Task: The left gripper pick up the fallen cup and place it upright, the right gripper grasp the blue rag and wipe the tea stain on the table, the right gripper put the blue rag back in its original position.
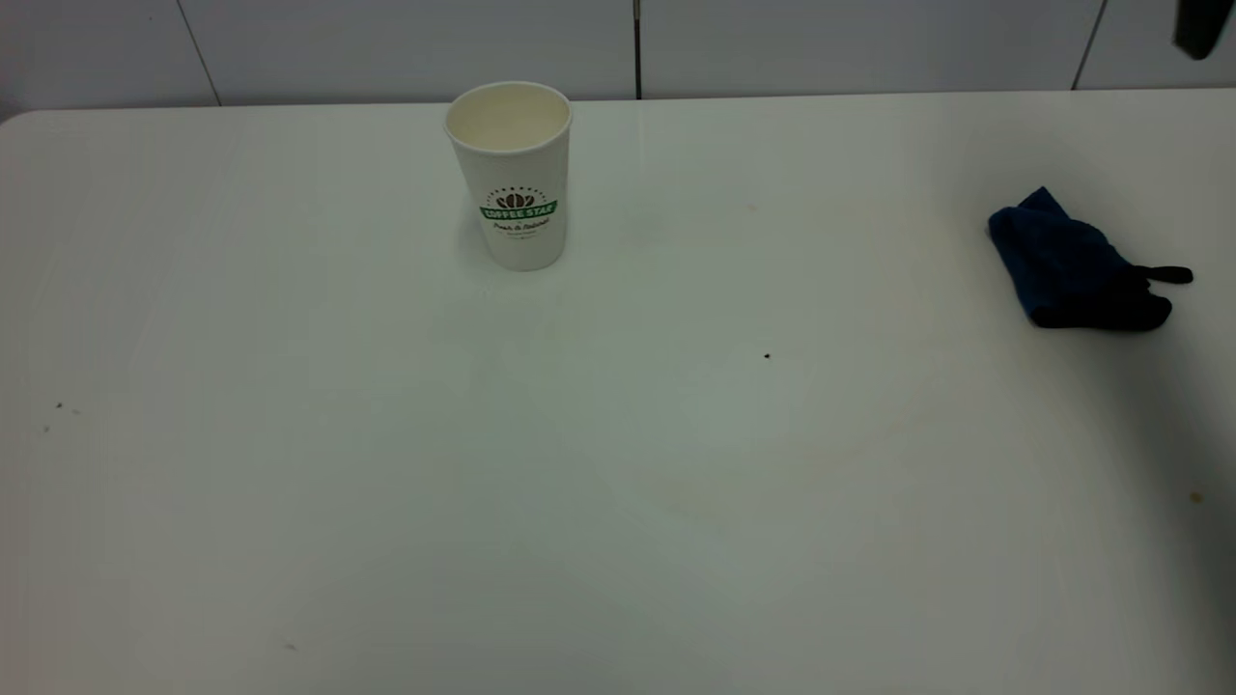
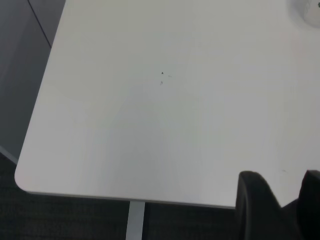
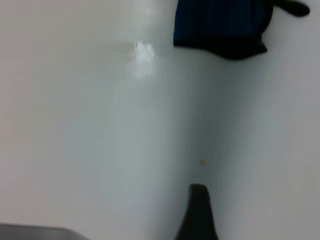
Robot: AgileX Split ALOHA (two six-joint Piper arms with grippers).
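Observation:
The cup (image 1: 513, 174) stands upright at the back middle of the table (image 1: 290, 502), logo facing the camera, nothing touching it. The blue rag (image 1: 1067, 265) lies crumpled at the right side, its black loop tab pointing right; it also shows in the right wrist view (image 3: 220, 25). No clear tea stain shows, only a faint tan tinge near the front middle (image 1: 715, 497). My right gripper (image 1: 1200, 27) hangs high over the right side, in front of the rag, holding nothing. My left gripper (image 2: 284, 197) is open and empty over the table's left corner, out of the exterior view.
A tiny black dot (image 1: 767, 355) lies mid-table and a tiny brown speck (image 1: 1196, 496) at the right front, also in the right wrist view (image 3: 202, 162). Small specks (image 1: 58, 406) mark the left side. A grey panelled wall runs behind the table. The rounded corner (image 2: 22, 182) drops to a dark floor.

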